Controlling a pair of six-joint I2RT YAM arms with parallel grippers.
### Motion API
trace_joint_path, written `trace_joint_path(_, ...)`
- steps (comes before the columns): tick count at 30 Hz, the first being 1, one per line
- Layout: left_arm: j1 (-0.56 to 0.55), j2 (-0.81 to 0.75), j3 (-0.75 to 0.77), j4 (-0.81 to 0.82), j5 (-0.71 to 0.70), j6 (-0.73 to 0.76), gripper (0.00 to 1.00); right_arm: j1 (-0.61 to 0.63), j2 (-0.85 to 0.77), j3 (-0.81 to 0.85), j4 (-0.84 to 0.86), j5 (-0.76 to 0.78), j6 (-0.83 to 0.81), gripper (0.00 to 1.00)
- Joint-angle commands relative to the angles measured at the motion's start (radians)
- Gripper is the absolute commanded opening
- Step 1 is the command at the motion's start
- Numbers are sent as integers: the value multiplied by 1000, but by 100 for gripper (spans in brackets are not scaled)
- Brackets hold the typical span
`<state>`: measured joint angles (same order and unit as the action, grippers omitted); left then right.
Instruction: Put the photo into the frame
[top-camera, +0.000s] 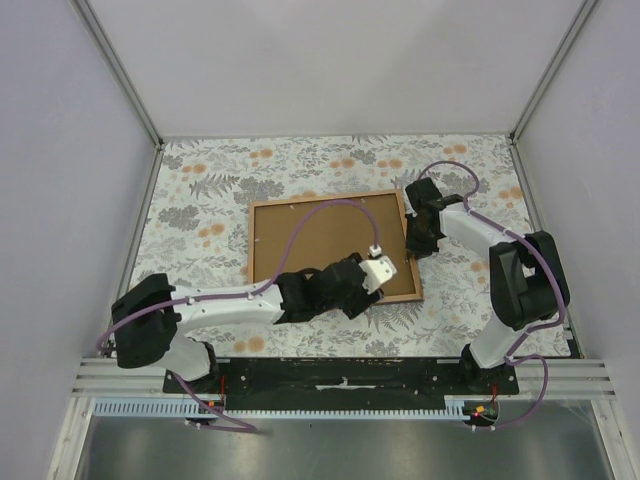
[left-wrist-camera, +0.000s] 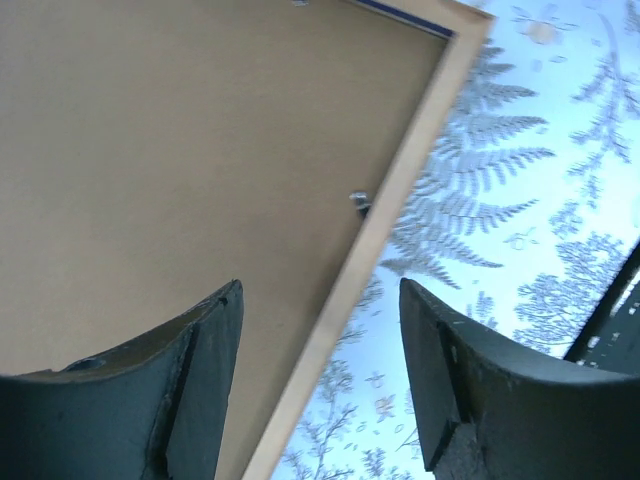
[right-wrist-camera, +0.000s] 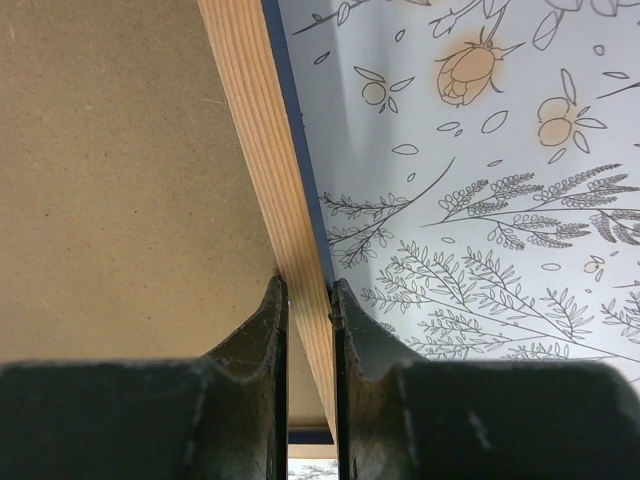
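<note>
- The frame (top-camera: 320, 199) lies face down in the middle of the flowered tablecloth (top-camera: 200, 180), slightly askew, with its pale wood back facing you.
- A brown backing board (top-camera: 335, 240) fills the frame's opening and sits level inside the wood rails.
- Your left gripper (left-wrist-camera: 320, 290) hangs over the frame's near right corner area with its jaws wide apart and nothing between them.
- In the left wrist view one finger (left-wrist-camera: 200, 380) is above the board and the other above the cloth, so they straddle the rail without touching it.
- A small metal tab (left-wrist-camera: 360, 203) shows on the inner side of that rail, at the edge of the board.
- Your right gripper (right-wrist-camera: 307, 290) is at the frame's right rail, towards the near corner, with its jaws drawn narrow and pinching the wood rail between them.
- In the right wrist view a thin blue line of the frame's front runs along the rail's outer edge, next to the cloth.
- The left arm's purple cable (top-camera: 300, 215) loops over the board.
</note>
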<state>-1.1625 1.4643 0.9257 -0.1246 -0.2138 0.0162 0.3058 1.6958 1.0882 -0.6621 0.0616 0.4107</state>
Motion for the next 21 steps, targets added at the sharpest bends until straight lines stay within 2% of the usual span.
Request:
trace_joint_path(1,-116,44,-1,120,-156,123,72,6,-67,76,-65,41,10,0)
trace_joint_path(7,-273,195,51,218,-355,246,78,12,-81,99,-105,47,16,0)
trace_joint_path(11,-377,269,27,379,-518,355,80,13,-79,124,-140,50,19,0)
trace_joint_path(17,-447,398,18,598,-752,479,81,18,-82,157,-175,44,28,0)
trace_joint_path(21,-460,461,27,683,-811,545,81,21,-82,165,-185,46,28,0)
